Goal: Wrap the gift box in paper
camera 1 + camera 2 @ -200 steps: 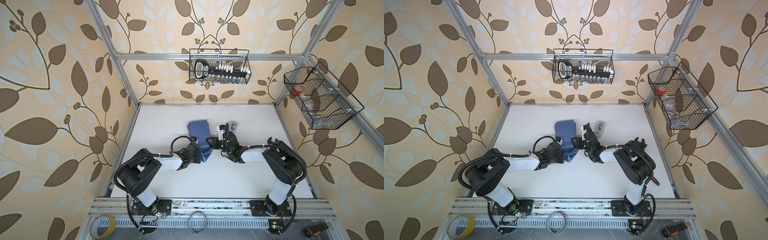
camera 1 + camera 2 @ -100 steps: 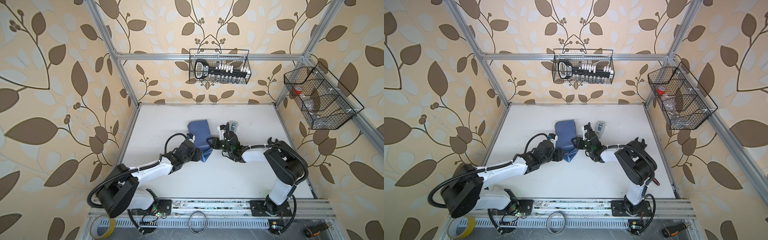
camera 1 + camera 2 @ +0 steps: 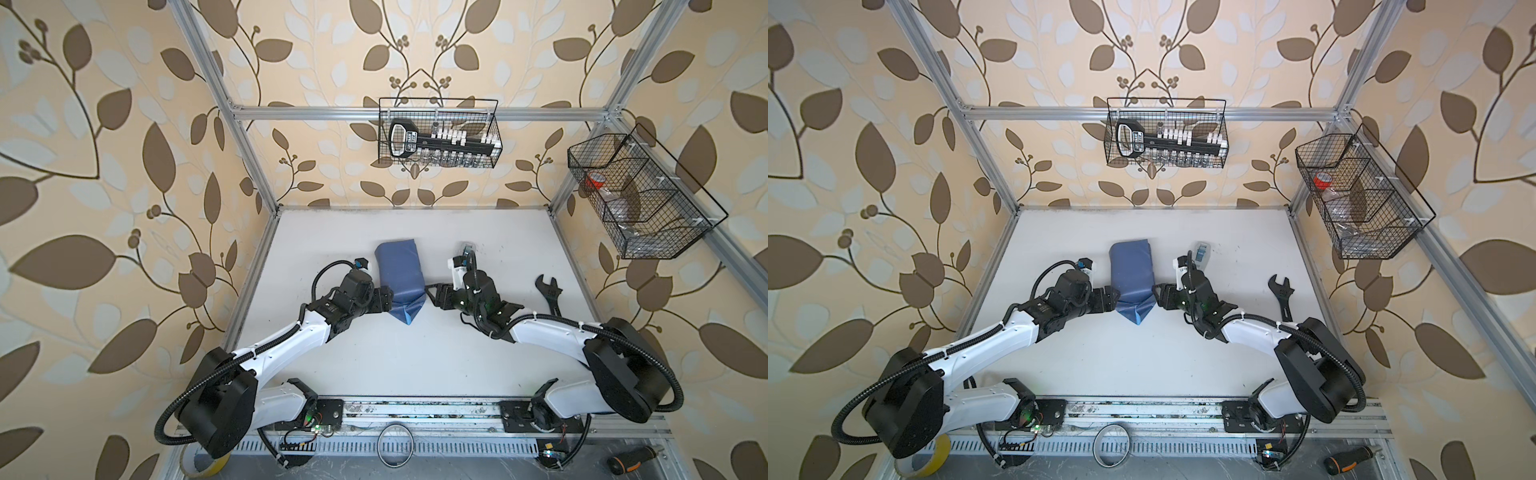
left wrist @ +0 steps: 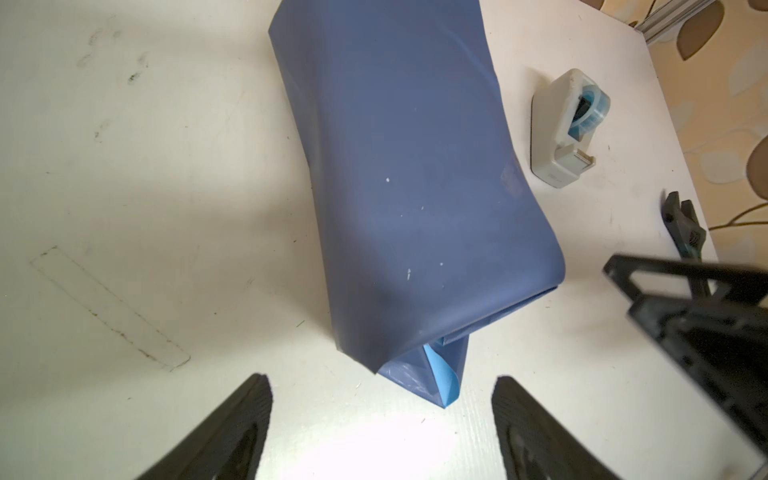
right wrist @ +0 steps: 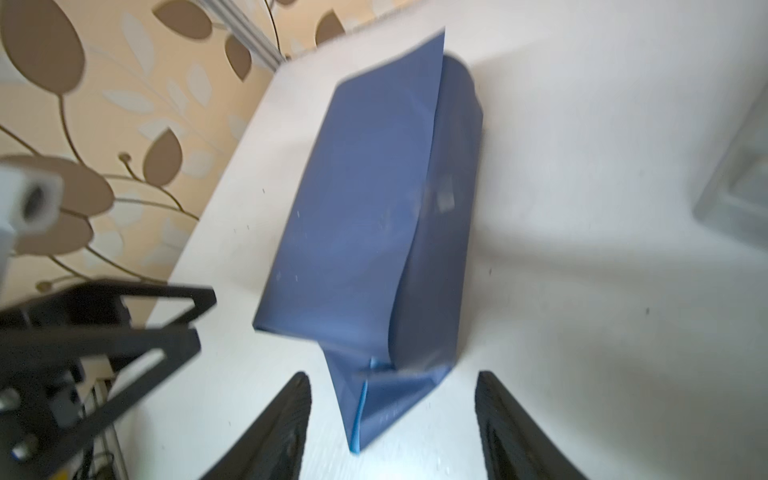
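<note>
- Nearest me, the left arm now has its elbow farther out to the left than a second ago. The right arm has swung its elbow out to the right.
- Both hands have just opened. The left hand (image 3: pixel 385 298), which was closed at the parcel's near end, now stands wide and empty just beside the near-left corner.
- The right hand (image 3: pixel 434 295) has spread wide too, with nothing between its fingers, just off the near-right corner.
- Between the hands, the near end of the paper (image 3: pixel 399 270) is folded into a pointed flap lying on the bench, with a sliver of its light blue side showing.
- I judge that this fold is made but unsecured, so it may spring back.
- The gift box is hidden. I take it to be inside the slate-blue parcel, mid-bench.
- In the right wrist view the top seam looks loose, and one edge lifts at the far end.
- The tape dispenser (image 4: pixel 557 137) sits farther off, to the right of the parcel and apart from it.
</note>
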Controlling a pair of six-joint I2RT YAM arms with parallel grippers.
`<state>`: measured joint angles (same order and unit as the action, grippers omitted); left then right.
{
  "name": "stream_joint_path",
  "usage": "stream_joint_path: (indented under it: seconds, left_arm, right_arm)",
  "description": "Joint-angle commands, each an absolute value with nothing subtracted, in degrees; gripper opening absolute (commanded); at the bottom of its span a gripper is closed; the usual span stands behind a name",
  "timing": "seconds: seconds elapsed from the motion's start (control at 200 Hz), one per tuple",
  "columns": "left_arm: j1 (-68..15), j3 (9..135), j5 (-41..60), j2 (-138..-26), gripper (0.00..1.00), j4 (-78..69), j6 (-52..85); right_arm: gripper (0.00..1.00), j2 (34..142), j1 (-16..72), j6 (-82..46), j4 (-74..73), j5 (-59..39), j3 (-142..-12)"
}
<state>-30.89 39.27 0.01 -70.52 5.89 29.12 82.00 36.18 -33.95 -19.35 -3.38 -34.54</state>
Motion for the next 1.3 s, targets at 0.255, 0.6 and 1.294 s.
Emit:
stream_joint_path:
  seconds: [0.255,0.6,1.294]
  left_arm:
    - [-26.3,53.7,4.5,-86.9,0.88,7.0,28.2]
    - [-24.5,56.6,14.1,-95.0,0.79,4.0,28.9]
    - [-29.5,43.4,7.7,-78.7,0.85,4.5,32.1]
  right_arm:
    - [0.69,89.5,33.8,-36.6,-25.4,-8.7,-38.6]
    - [0.67,101.0,32.1,-39.2,-28.8,-14.7,-46.3]
    - [0.67,79.0,31.9,-35.1,-18.7,-3.8,-28.4]
